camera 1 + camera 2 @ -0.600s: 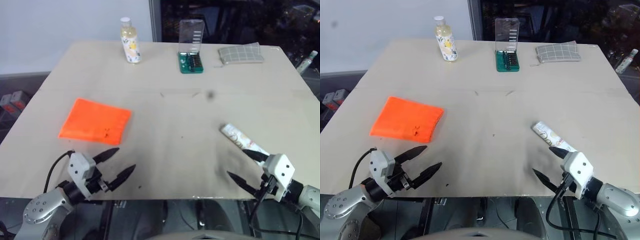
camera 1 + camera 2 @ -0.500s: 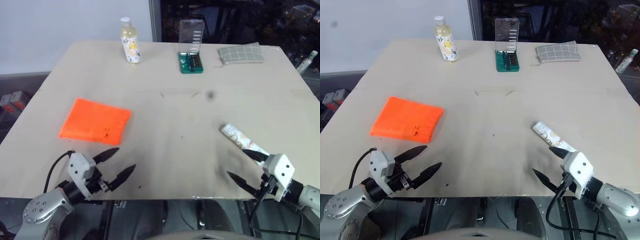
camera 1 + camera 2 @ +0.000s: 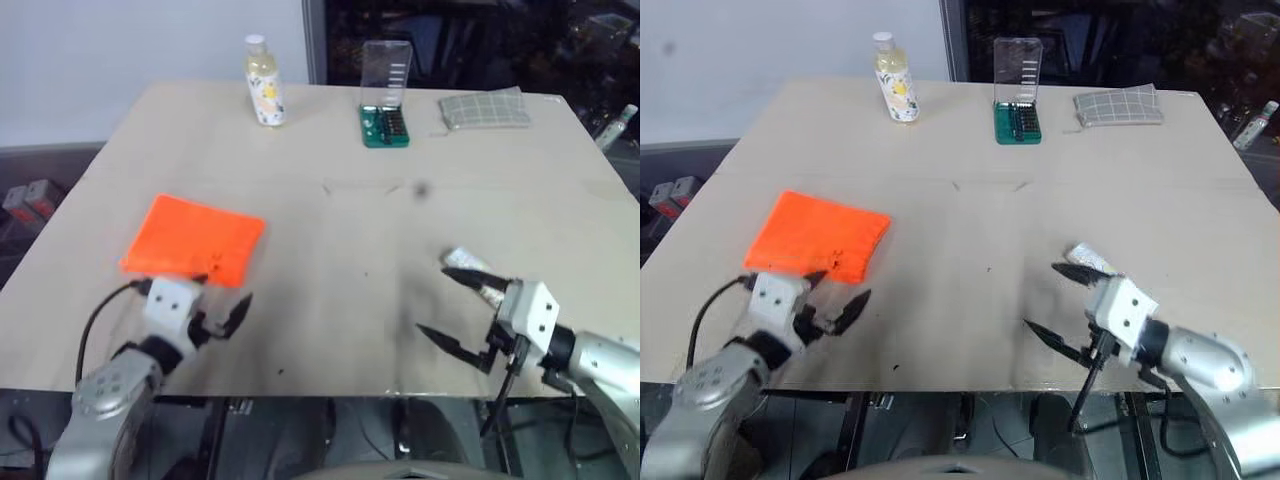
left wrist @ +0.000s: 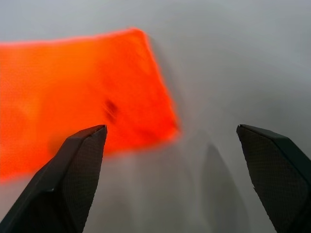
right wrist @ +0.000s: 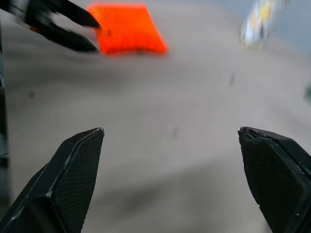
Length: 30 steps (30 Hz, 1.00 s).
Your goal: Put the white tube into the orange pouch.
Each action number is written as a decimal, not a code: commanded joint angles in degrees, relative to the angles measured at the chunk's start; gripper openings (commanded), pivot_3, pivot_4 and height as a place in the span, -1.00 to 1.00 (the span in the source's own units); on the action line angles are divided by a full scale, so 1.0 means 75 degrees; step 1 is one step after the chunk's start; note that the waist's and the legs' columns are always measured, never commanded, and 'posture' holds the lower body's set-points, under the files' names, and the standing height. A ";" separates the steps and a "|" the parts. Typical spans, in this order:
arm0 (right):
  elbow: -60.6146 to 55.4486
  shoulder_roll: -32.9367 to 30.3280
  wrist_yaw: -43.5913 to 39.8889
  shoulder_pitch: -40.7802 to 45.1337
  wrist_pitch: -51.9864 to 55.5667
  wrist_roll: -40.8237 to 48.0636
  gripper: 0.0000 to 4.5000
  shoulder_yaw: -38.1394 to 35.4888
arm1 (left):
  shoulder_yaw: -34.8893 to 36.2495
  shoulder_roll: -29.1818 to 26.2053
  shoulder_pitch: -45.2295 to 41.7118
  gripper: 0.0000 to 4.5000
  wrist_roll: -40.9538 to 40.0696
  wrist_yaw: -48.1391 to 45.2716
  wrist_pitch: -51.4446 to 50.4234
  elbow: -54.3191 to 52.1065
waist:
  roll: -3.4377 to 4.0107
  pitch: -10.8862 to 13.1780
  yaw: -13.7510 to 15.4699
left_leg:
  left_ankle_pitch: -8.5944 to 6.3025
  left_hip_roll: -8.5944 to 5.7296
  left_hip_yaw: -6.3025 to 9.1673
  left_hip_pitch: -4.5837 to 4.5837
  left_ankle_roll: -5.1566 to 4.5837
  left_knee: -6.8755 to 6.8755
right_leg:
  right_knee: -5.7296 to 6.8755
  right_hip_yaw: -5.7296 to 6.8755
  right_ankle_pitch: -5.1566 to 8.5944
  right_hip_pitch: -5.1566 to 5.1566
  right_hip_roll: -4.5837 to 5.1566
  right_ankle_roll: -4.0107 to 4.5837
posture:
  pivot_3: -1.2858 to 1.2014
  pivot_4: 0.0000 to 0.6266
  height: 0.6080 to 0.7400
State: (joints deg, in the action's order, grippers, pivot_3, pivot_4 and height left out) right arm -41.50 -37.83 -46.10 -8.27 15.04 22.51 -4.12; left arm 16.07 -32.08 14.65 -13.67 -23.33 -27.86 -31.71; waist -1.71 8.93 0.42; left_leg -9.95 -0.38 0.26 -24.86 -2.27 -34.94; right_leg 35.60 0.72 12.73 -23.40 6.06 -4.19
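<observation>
A pale beige table takes up most of the head views, with a light wall behind its upper left and a dark, cluttered room behind its upper right.

Left of centre lies the orange pouch, flat on the tabletop; whether it is open I cannot tell. Just below it, at the lower left, the left gripper is spread wide and empty, one finger reaching the pouch's near edge.

Along the top edge stand a white-capped bottle of yellowish liquid, then a green bit case with its clear lid upright and bits in rows, then a grey gridded pad.

At the lower right, the white tube lies on the table, half hidden by the right gripper, whose fingers gape wide, holding nothing, the upper one over the tube.
</observation>
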 commanded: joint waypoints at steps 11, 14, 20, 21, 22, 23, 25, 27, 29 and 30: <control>0.0297 -0.0163 -0.0298 0.1511 0.0335 0.0369 1.00 0.0531 | -0.1717 -0.0316 -0.3671 0.97 0.0924 0.1403 -0.4492 -0.0823 | -0.0013 0.0015 0.0080 | 0.0009 -0.0007 0.0022 -0.0006 -0.0016 -0.0021 | 0.0021 0.0015 -0.0019 0.0007 -0.0032 0.0029 | 0.03 -0.52 1.00; 0.0258 -0.0160 -0.0248 0.1521 0.0343 0.0367 1.00 0.0578 | -0.2157 -0.0252 -0.4319 0.97 0.1124 0.1681 -0.5244 -0.0778 | -0.0015 0.0017 0.0061 | 0.0006 -0.0006 0.0017 0.0003 -0.0012 -0.0034 | 0.0023 0.0012 -0.0019 0.0017 -0.0032 0.0026 | 0.03 -0.52 1.00; 0.0283 -0.0213 -0.0193 0.1449 0.0316 0.0364 1.00 0.0449 | -0.2785 -0.0421 -0.4704 0.97 0.1641 0.2191 -0.6292 -0.0960 | -0.0019 0.0021 0.0054 | 0.0008 0.0008 0.0023 0.0010 -0.0014 -0.0034 | 0.0026 0.0012 -0.0020 0.0026 -0.0050 0.0027 | 0.03 -0.52 1.00; 0.0278 -0.0225 -0.0191 0.1420 0.0310 0.0369 1.00 0.0423 | -0.2872 -0.0473 -0.4729 0.97 0.1722 0.2266 -0.6460 -0.1038 | -0.0020 0.0023 0.0058 | 0.0007 0.0009 0.0025 0.0009 -0.0014 -0.0034 | 0.0026 0.0012 -0.0020 0.0026 -0.0051 0.0028 | 0.03 -0.52 1.00; 0.0272 -0.0236 -0.0190 0.1393 0.0303 0.0373 1.00 0.0402 | -0.2943 -0.0520 -0.4745 0.97 0.1777 0.2310 -0.6608 -0.1113 | -0.0022 0.0025 0.0059 | 0.0007 0.0009 0.0026 0.0008 -0.0013 -0.0034 | 0.0026 0.0012 -0.0020 0.0026 -0.0052 0.0028 | 0.03 -0.52 1.00; 0.0267 -0.0239 -0.0187 0.1364 0.0293 0.0375 1.00 0.0385 | -0.3029 -0.0578 -0.4766 0.97 0.1863 0.2381 -0.6749 -0.1173 | -0.0029 0.0029 0.0059 | 0.0007 0.0009 0.0025 0.0007 -0.0013 -0.0034 | 0.0026 0.0011 -0.0020 0.0026 -0.0051 0.0029 | 0.03 -0.52 1.00; 0.0271 -0.0233 -0.0177 0.1342 0.0277 0.0359 1.00 0.0390 | -0.3120 -0.0597 -0.4837 0.97 0.1954 0.2461 -0.7008 -0.1170 | -0.0032 0.0031 0.0063 | 0.0007 0.0008 0.0024 0.0007 -0.0012 -0.0034 | 0.0026 0.0010 -0.0020 0.0026 -0.0050 0.0029 | 0.03 -0.52 1.00; 0.0295 -0.0226 -0.0182 0.1346 0.0256 0.0353 1.00 0.0393 | -0.3240 -0.0582 -0.4912 0.97 0.2003 0.2489 -0.7157 -0.1105 | -0.0034 0.0032 0.0064 | 0.0003 0.0007 0.0024 0.0008 -0.0006 -0.0035 | 0.0026 0.0010 -0.0020 0.0027 -0.0047 0.0028 | 0.03 -0.52 1.00; 0.0332 -0.0210 -0.0187 0.1377 0.0242 0.0345 1.00 0.0412 | -0.3373 -0.0515 -0.4953 0.97 0.2054 0.2542 -0.7220 -0.0945 | -0.0034 0.0032 0.0066 | 0.0001 0.0008 0.0025 0.0009 -0.0003 -0.0037 | 0.0026 0.0010 -0.0020 0.0028 -0.0047 0.0028 | 0.03 -0.52 1.00; 0.0351 -0.0208 -0.0194 0.1394 0.0235 0.0343 1.00 0.0415 | -0.3429 -0.0466 -0.4982 0.97 0.2081 0.2580 -0.7284 -0.0851 | -0.0034 0.0032 0.0067 | 0.0001 0.0008 0.0025 0.0010 -0.0002 -0.0038 | 0.0026 0.0010 -0.0020 0.0029 -0.0047 0.0028 | 0.03 -0.52 1.00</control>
State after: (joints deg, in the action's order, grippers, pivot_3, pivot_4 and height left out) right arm -37.72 -39.09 -47.71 1.60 17.51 24.71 0.16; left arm -9.26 -35.81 -21.71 0.60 -4.85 -81.52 -37.67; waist -1.96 9.17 0.92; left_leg -9.94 -0.32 0.45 -24.78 -2.28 -35.22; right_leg 35.80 0.80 12.59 -23.18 5.71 -3.98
